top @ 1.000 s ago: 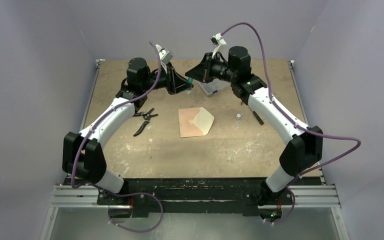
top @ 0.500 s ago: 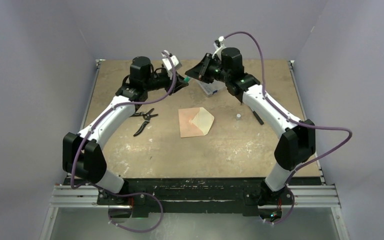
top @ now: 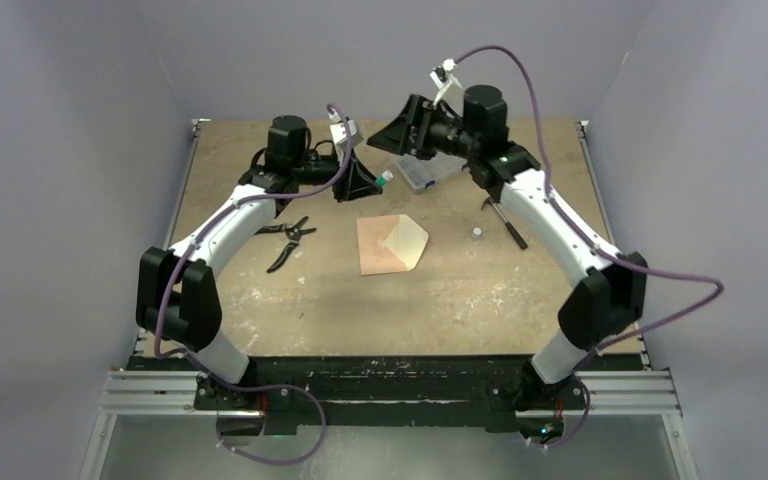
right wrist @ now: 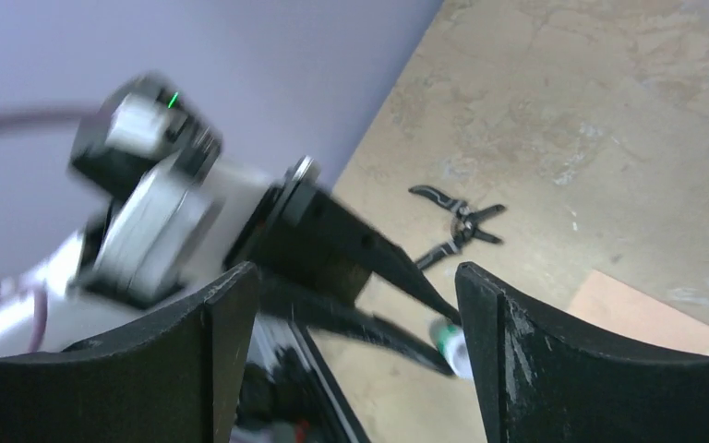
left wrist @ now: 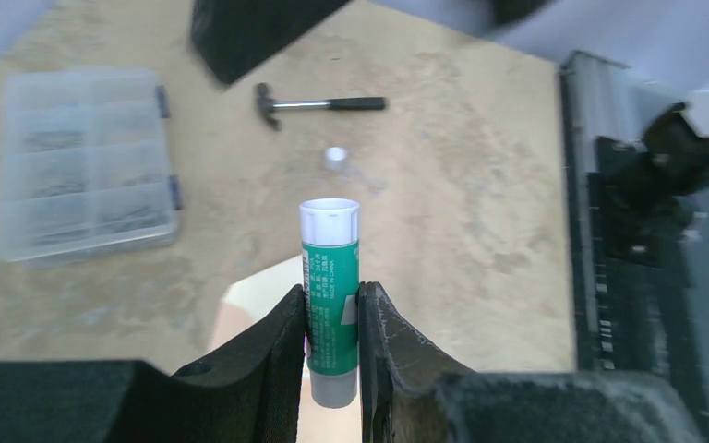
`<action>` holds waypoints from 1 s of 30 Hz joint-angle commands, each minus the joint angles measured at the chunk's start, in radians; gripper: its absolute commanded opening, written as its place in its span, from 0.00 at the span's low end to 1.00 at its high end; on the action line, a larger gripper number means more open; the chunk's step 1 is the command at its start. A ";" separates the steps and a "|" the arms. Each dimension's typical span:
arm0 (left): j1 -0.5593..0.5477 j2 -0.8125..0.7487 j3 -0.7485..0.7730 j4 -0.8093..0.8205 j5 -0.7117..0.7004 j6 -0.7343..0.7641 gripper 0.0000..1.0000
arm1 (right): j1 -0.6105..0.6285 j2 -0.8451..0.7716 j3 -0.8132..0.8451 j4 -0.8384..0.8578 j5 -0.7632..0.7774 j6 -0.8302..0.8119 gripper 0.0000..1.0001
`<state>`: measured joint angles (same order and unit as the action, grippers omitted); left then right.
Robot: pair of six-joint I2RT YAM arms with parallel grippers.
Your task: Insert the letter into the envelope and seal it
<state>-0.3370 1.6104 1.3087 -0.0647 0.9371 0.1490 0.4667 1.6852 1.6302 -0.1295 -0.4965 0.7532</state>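
While the left gripper (left wrist: 332,297) clamps its jaws on a green glue stick (left wrist: 330,247), the right gripper (right wrist: 355,281) gapes wide and empty — the envelope (top: 392,245) lies mid-frame, flap open, not yet sealed.

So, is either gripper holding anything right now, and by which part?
The left gripper pinches a green glue stick by its lower body; the right gripper is open and empty.

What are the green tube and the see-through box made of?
The green tube: probably plastic, smooth, with a printed label and a white end. The box: clear plastic, I think; you can see its compartments through the cloudy lid.
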 commanded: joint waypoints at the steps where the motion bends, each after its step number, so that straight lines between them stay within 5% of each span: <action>1: -0.002 -0.015 -0.002 0.023 0.254 -0.184 0.00 | -0.096 -0.199 -0.188 0.140 -0.312 -0.253 0.80; 3: -0.003 -0.014 0.002 0.047 0.290 -0.246 0.00 | -0.116 -0.234 -0.246 0.140 -0.432 -0.296 0.81; 11: -0.005 -0.016 -0.001 0.160 0.394 -0.350 0.00 | -0.115 -0.227 -0.251 -0.090 -0.432 -0.548 0.81; 18: -0.007 -0.012 -0.001 0.149 0.420 -0.324 0.00 | -0.072 -0.139 -0.176 -0.171 -0.451 -0.622 0.56; 23: -0.007 -0.013 -0.001 0.119 0.423 -0.278 0.00 | -0.071 -0.119 -0.181 -0.084 -0.424 -0.510 0.32; 27: -0.002 -0.015 0.002 0.067 0.392 -0.207 0.00 | -0.071 -0.162 -0.247 0.091 -0.472 -0.410 0.61; 30: 0.002 -0.012 -0.006 0.034 0.371 -0.199 0.00 | -0.072 -0.179 -0.245 0.055 -0.505 -0.457 0.72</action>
<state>-0.3370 1.6119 1.3048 0.0059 1.3422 -0.1177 0.3828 1.5772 1.3815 -0.1593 -0.9077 0.2794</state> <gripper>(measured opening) 0.225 0.668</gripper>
